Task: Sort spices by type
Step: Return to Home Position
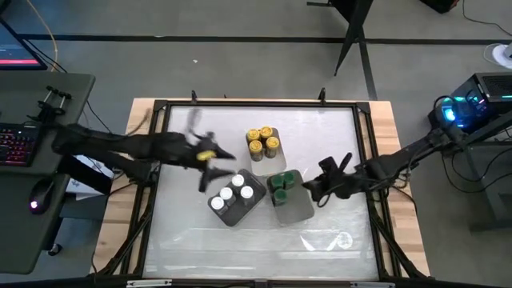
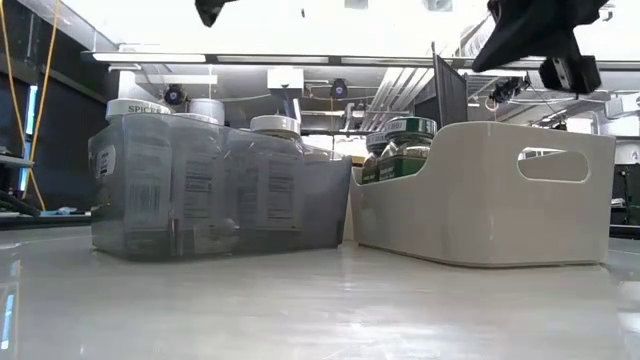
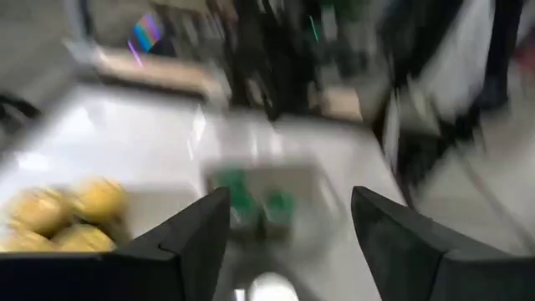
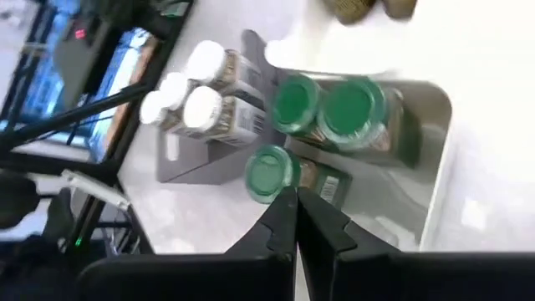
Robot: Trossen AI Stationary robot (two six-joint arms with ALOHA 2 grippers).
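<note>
Spice jars stand in three groups. Several white-lidded jars [image 1: 234,194] fill a grey tray [image 4: 209,155]. Three green-lidded jars [image 4: 322,104] stand in a white tray [image 4: 436,159]. Several yellow-lidded jars [image 1: 262,141] stand toward the far side. My left gripper [image 1: 218,170] hovers open and empty above the table, left of the grey tray; its blurred wrist view shows the green lids [image 3: 251,201] ahead of it. My right gripper [image 4: 292,194] is shut and empty, raised over the white tray's right side [image 1: 316,188].
A raised frame [image 1: 256,104] borders the shiny table surface. Bare surface lies between the trays and the near edge [image 1: 256,248]. A keyboard and mouse [image 1: 20,148] sit on a side desk to the left, off the table.
</note>
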